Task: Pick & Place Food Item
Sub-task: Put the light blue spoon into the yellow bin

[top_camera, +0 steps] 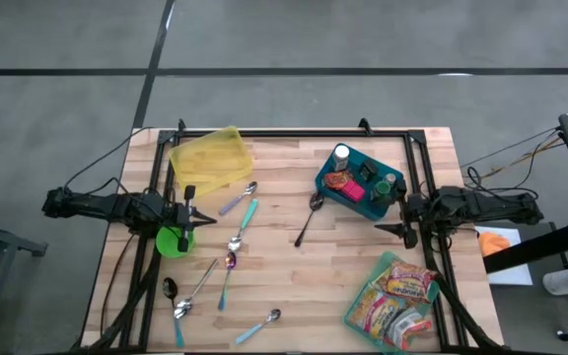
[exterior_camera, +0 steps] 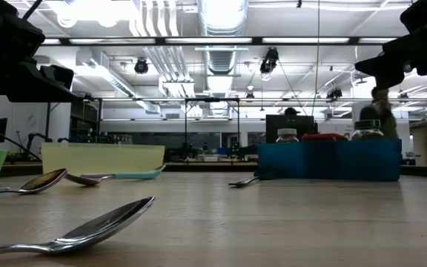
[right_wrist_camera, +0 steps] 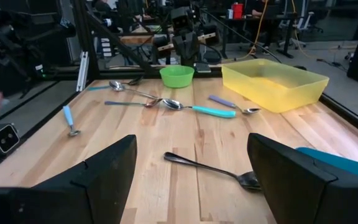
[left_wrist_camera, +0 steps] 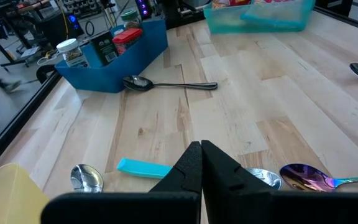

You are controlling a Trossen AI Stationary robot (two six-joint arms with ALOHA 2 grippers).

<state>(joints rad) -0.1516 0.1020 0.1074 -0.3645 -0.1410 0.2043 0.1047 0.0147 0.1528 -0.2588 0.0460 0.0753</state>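
Observation:
A blue bin (top_camera: 358,182) at the table's far right holds jars and a red-lidded tub (left_wrist_camera: 127,35). A teal bin (top_camera: 394,296) of colourful snack packets stands at the near right corner. My left gripper (top_camera: 201,218) hovers shut at the table's left edge, above a green bowl (top_camera: 173,241). At the right edge, just beside the blue bin, my right gripper (top_camera: 388,217) stands open with nothing between its fingers. Both grippers point almost level toward the table's middle.
A yellow tray (top_camera: 210,158) lies at the far left. Several spoons are scattered over the left and middle of the table, among them a teal-handled one (top_camera: 248,215) and a dark one (top_camera: 307,219) next to the blue bin. Bare wood shows in the middle right.

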